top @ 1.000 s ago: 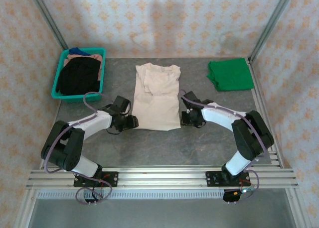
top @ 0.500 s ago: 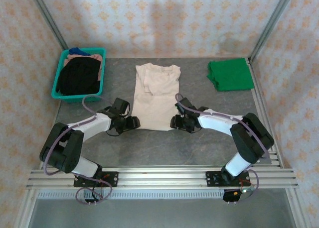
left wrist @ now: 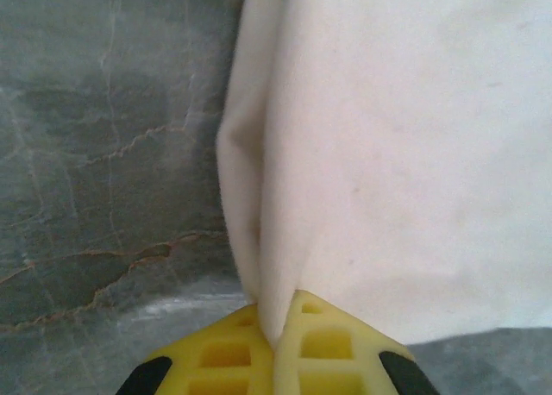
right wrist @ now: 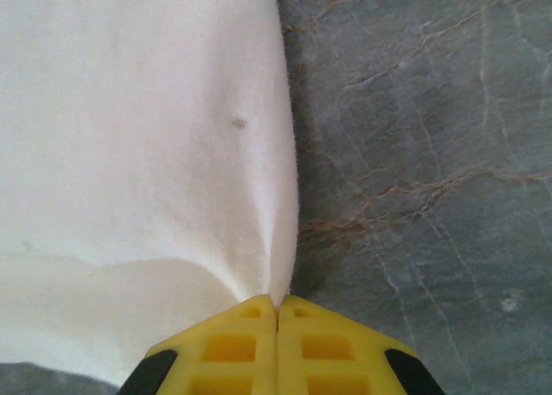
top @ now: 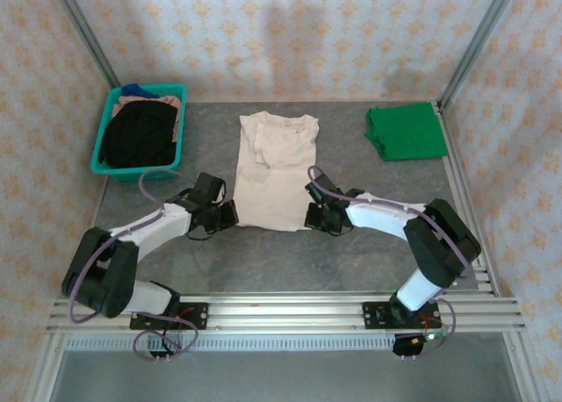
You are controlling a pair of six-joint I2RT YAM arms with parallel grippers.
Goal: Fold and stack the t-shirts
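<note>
1. The left gripper (left wrist: 276, 330) is clamped on the near-left hem corner of the cream t-shirt (top: 274, 169). A thin ridge of cloth runs up from between its yellow fingertips.
2. The right gripper (right wrist: 278, 307) is pinched closed on the near-right hem corner, and the fabric puckers into its tips.
3. The cream t-shirt lies flat in the middle of the tabletop (top: 290, 257). Its sides are folded in to make a long panel, with the collar toward the far edge.
4. Both bites sit at the very edge of the cloth. A quick lift could pull one corner free and leave the fold skewed.
5. On the left, the pinch seems to take the doubled side fold. From the wrist view I cannot be sure every layer is caught, and a missed layer would trail on the tabletop.
6. If the two arms travel unevenly toward the far edge, the hem would land crooked over the collar. The tucked-in sides could also flop open.
7. The green t-shirt (top: 404, 132) rests folded at the far-right corner, well apart from the cream one. Stacking means a carry across the tabletop, which could loosen the new fold.
8. The teal plastic basket (top: 101, 147) stands at the far-left corner. It holds a heaped black garment (top: 136, 137), with a blue piece (top: 136, 90) at its far end and tan cloth (top: 177, 112) along its right wall.
</note>
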